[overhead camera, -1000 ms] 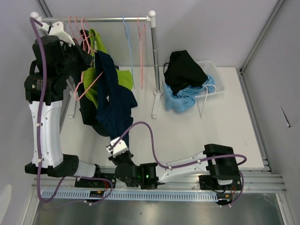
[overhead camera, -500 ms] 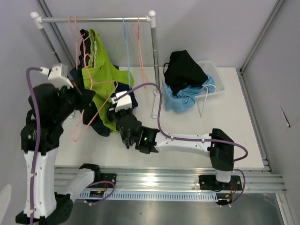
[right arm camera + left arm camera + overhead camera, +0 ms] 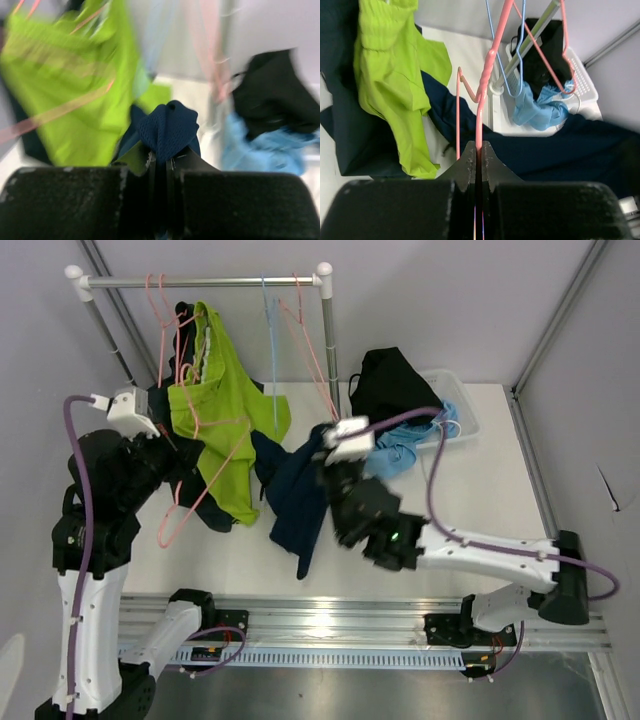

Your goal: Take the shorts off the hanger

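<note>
My right claw [image 3: 161,155] is pressed together on a bunched fold of the navy cloth shorts [image 3: 295,495]. They hang off it in a long, loose drape in front of the rack's right post. In the top view their long axis slants from the pinched end, at upper right, down to a free tip at lower left over the white bench [image 3: 470,500]. My right arm reaches from its base at the near right corner leftward across the bench. Its forearm is angled up and its wrist sits above the cloth. My left arm stands tall on the left side, its wrist bent toward the rack. My left claw [image 3: 476,152] is closed tight on the wire of a pink hanger [image 3: 481,95] that tilts out of the clothes. The lime green shorts [image 3: 225,420] hang from the metal rail [image 3: 200,282] with their long axis vertical, and a dark pair [image 3: 205,510] lies behind and below them. The black shorts [image 3: 390,385] and the light blue shorts [image 3: 400,450] lie heaped in the white basket [image 3: 460,405] on the right.
</note>
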Robot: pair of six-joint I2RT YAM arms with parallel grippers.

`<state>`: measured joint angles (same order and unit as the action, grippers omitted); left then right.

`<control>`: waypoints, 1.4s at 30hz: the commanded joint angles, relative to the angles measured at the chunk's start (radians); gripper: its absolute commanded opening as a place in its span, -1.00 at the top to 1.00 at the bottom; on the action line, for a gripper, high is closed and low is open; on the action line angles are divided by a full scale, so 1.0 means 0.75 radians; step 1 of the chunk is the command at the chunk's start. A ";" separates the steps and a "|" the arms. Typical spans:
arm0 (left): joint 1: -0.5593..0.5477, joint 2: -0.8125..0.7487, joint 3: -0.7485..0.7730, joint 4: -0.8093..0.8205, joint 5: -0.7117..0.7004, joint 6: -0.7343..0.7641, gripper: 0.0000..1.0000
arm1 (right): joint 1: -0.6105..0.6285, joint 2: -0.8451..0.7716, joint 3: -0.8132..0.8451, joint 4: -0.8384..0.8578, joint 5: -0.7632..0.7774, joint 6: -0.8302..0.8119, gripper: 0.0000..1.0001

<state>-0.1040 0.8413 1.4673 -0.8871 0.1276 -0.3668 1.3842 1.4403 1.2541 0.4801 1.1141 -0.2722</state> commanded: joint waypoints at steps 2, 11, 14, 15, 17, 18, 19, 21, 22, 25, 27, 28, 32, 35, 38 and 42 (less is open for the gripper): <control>0.008 -0.035 -0.132 0.162 0.122 -0.004 1.00 | -0.344 -0.223 0.197 -0.133 -0.100 0.029 1.00; 0.008 -0.068 -0.328 0.236 0.122 0.064 1.00 | -1.055 0.210 1.101 -0.500 -0.515 0.207 1.00; 0.008 -0.071 -0.359 0.256 0.120 0.070 1.00 | -1.178 0.523 1.470 -0.626 -0.579 0.226 1.00; 0.008 -0.075 -0.359 0.258 0.116 0.070 1.00 | -1.197 0.605 1.731 -0.640 -0.614 0.222 1.00; 0.008 -0.081 -0.375 0.269 0.108 0.078 1.00 | -1.240 0.807 1.923 -0.673 -0.643 0.197 1.00; 0.008 -0.083 -0.382 0.271 0.100 0.080 1.00 | -1.248 0.840 1.980 -0.655 -0.655 0.191 1.00; 0.008 -0.085 -0.384 0.275 0.102 0.086 1.00 | -1.258 0.853 1.956 -0.549 -0.665 0.185 1.00; 0.006 -0.089 -0.398 0.281 0.092 0.090 1.00 | -1.283 0.827 1.853 -0.465 -0.688 0.203 1.00; 0.006 -0.089 -0.400 0.285 0.090 0.094 1.00 | -1.293 0.816 1.763 -0.434 -0.708 0.228 1.00; 0.008 -0.083 -0.412 0.301 0.084 0.094 1.00 | -1.312 0.810 1.691 -0.509 -0.716 0.342 1.00; 0.008 -0.066 -0.414 0.318 0.086 0.088 1.00 | -1.302 0.788 1.629 -0.536 -0.718 0.387 1.00; 0.008 -0.060 -0.412 0.332 0.090 0.080 1.00 | -1.277 0.769 1.524 -0.512 -0.712 0.381 1.00; 0.006 -0.042 -0.420 0.357 0.116 0.056 1.00 | -1.208 0.669 1.268 -0.391 -0.651 0.328 1.00; 0.008 -0.044 -0.437 0.373 0.124 0.041 1.00 | -1.185 0.602 1.072 -0.356 -0.582 0.330 1.00; 0.006 -0.050 -0.447 0.377 0.128 0.033 1.00 | -1.199 0.504 0.836 -0.233 -0.502 0.338 1.00; 0.004 -0.056 -0.451 0.365 0.133 0.035 1.00 | -1.252 0.424 0.434 -0.135 -0.300 0.391 1.00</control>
<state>-0.1043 0.8127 1.1275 -0.6594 0.2054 -0.3325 0.4953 1.8542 1.7134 0.2203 0.7242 -0.0216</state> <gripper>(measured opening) 0.025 0.047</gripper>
